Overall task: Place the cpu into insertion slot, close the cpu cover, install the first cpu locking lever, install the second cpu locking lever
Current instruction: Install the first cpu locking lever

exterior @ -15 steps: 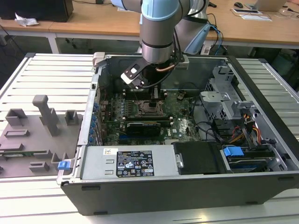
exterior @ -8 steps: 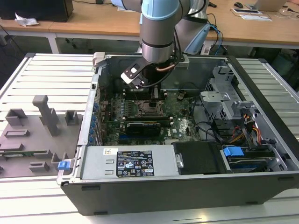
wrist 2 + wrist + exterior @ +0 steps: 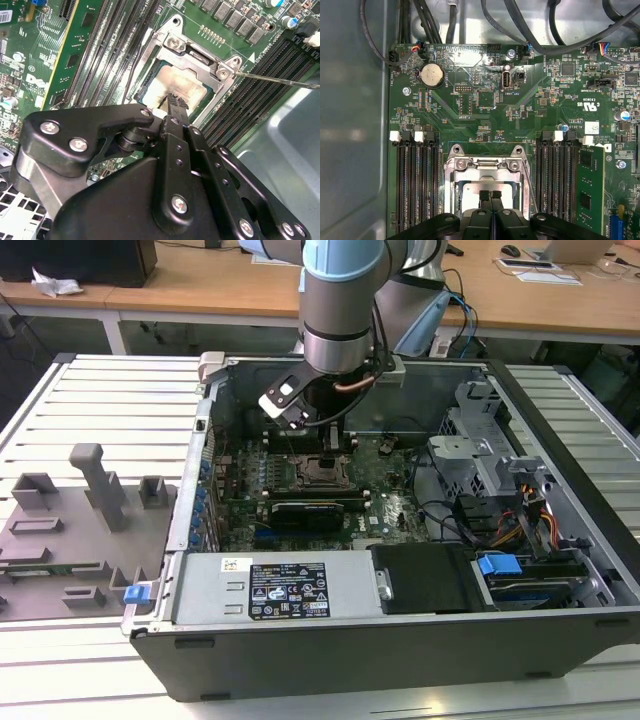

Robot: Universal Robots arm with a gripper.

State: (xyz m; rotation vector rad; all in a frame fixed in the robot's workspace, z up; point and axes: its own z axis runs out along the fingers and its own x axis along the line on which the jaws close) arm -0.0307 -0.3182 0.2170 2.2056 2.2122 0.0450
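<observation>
The cpu (image 3: 180, 82), a square chip with a dull silver top, lies in the insertion slot (image 3: 325, 473) on the green motherboard. The cpu cover (image 3: 197, 56), a silver frame with a cut-out centre, lies flat around the cpu (image 3: 467, 192) and its frame (image 3: 485, 172) is seen in both wrist views. My gripper (image 3: 173, 101) is shut, with its black fingertips (image 3: 484, 195) pressed together directly over the chip's top, a few centimetres above its surface. A thin wire locking lever (image 3: 280, 81) sticks out beside the socket. From the exterior view, the gripper (image 3: 322, 440) hangs inside the open case.
Long black memory slots (image 3: 415, 185) flank the socket on both sides. A green card (image 3: 590, 185) stands beside it. Cables (image 3: 540, 35) run over the board's far edge. The case walls (image 3: 200, 470) enclose the work area. A grey fixture tray (image 3: 70, 530) lies at the exterior view's left.
</observation>
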